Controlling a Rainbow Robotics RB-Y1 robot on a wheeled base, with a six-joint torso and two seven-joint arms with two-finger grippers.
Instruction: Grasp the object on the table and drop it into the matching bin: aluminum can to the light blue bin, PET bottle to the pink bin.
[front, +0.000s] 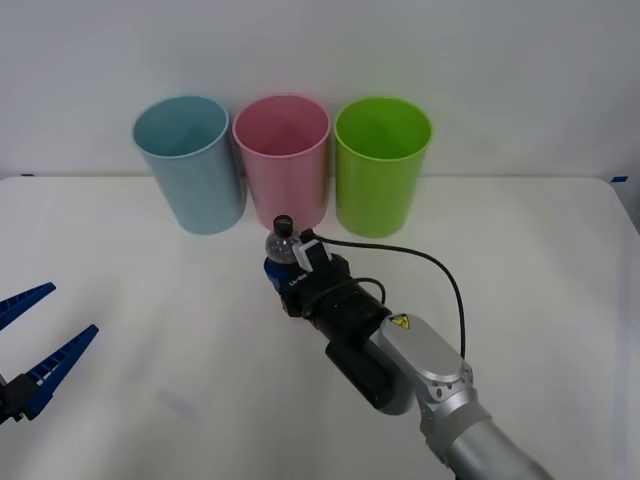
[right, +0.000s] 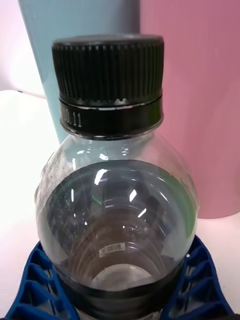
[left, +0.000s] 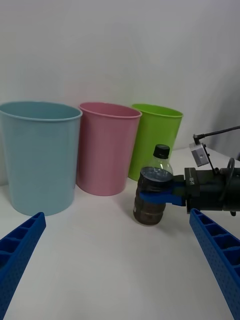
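Bottle (front: 282, 238) of clear plastic, empty, wrapped in a dark label and topped with a black cap (right: 108, 70), stands upright in my right gripper (front: 284, 268). My blue ribbed fingers (left: 159, 194) are closed around its middle, one on each side. In the left wrist view its base sits at, or just above, the white surface (front: 150, 300); I cannot tell which.

The bottle is just in front of the pink bin (front: 282, 160), near that bin's base, and slightly toward the light blue bin (front: 190, 162). Three tall round bins stand in a row at the far side of the surface, close together: light blue on my left, pink in the middle, and a lime green bin (front: 381, 165) on my right. All three are upright and open at the top. The bottle's cap reaches roughly halfway up the bins.

My right arm reaches forward from the near right toward the middle of the surface, with a black cable (front: 420, 260) looping above the wrist.

My left gripper (front: 40, 335) is held high at the near left, well apart from the bottle and the bins. Its two blue fingers are spread wide open and hold nothing.
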